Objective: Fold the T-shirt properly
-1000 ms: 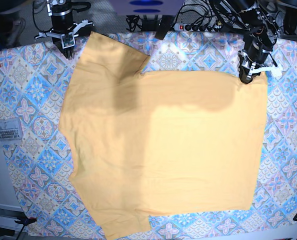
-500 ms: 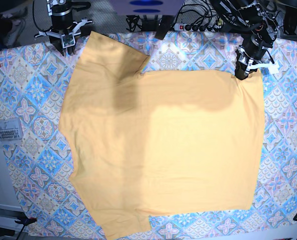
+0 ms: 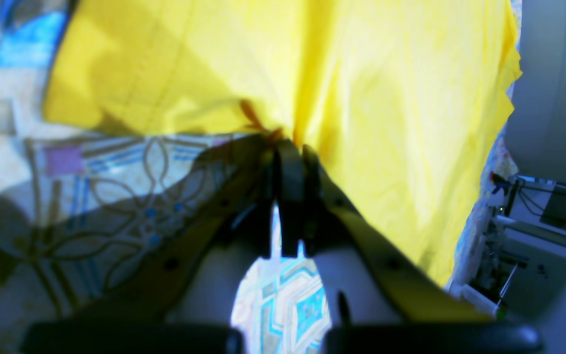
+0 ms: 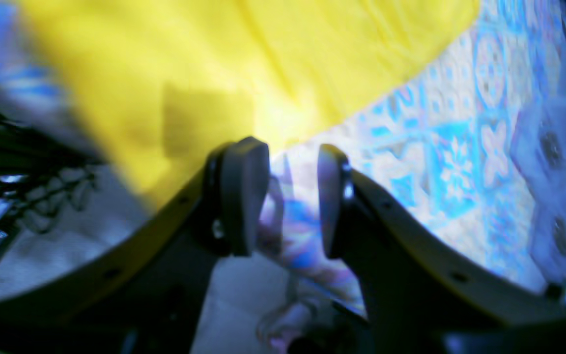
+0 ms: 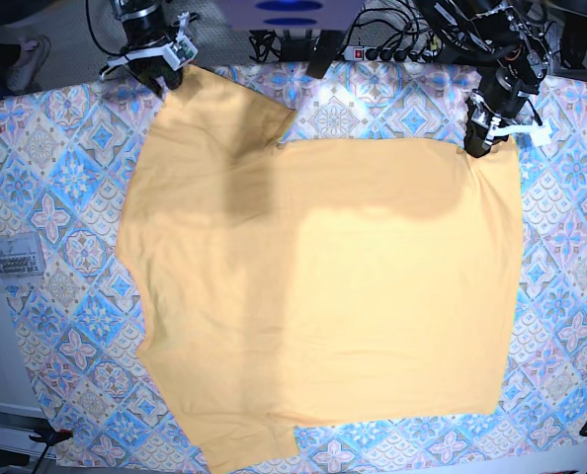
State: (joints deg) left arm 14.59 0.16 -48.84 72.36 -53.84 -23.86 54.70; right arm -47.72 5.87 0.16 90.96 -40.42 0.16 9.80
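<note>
The T-shirt lies spread flat across the patterned tablecloth, filling most of it. At about two o'clock the left gripper is clenched on the shirt's far corner, cloth bunched at its tips. At eleven o'clock the right gripper hovers just off the sleeve edge, jaws parted and holding nothing.

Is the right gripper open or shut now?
Open. The right gripper shows a clear gap between its fingers, with only tablecloth visible there, no T-shirt.
</note>
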